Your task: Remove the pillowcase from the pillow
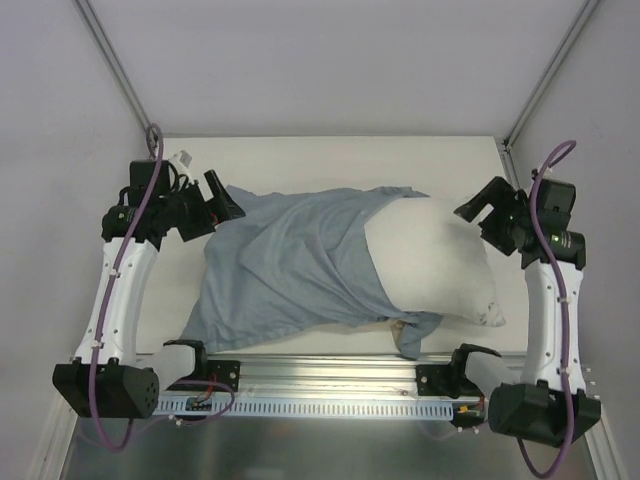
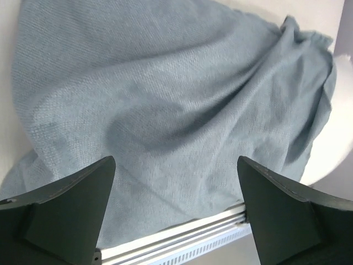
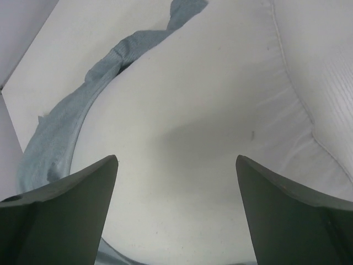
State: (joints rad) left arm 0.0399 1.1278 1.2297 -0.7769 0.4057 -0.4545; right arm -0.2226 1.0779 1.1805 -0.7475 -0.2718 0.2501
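Plainly, pillow (image 1: 440, 262): plump and off-white, lying flat on the table (image 1: 330, 150), its long side running from arm to arm. The half toward the right arm is bare and the other half is under fabric.
Pillowcase (image 1: 285, 265): blue-grey face up and rumpled in broad folds. It covers the pillow's left-arm end and spreads past that end as a slack, flat sheet. Its open edge crosses the pillow's top in a slanting line about midway along.
Pillowcase, near edge: a narrow strip tucks under the pillow's near side, where a small beige-brown patch of fabric shows.
Pillow corner: a small dark mark sits at the near corner on the right-arm side, too small to make out.
Left gripper (image 1: 232, 204): beyond the pillow's covered end, at the far corner of the slack fabric. Its jaws are spread wide with nothing between them. Its wrist view looks onto creased pillowcase; whether it touches the cloth I cannot tell.
Right gripper (image 1: 480, 210): just off the pillow's bare end, by its far corner. Its jaws are spread wide, pinching nothing. Its wrist view shows bare pillow cloth below, with the pillowcase edge curving beyond.
Rail (image 1: 330, 375): metal, running along the pillow's near side between the two arm bases.
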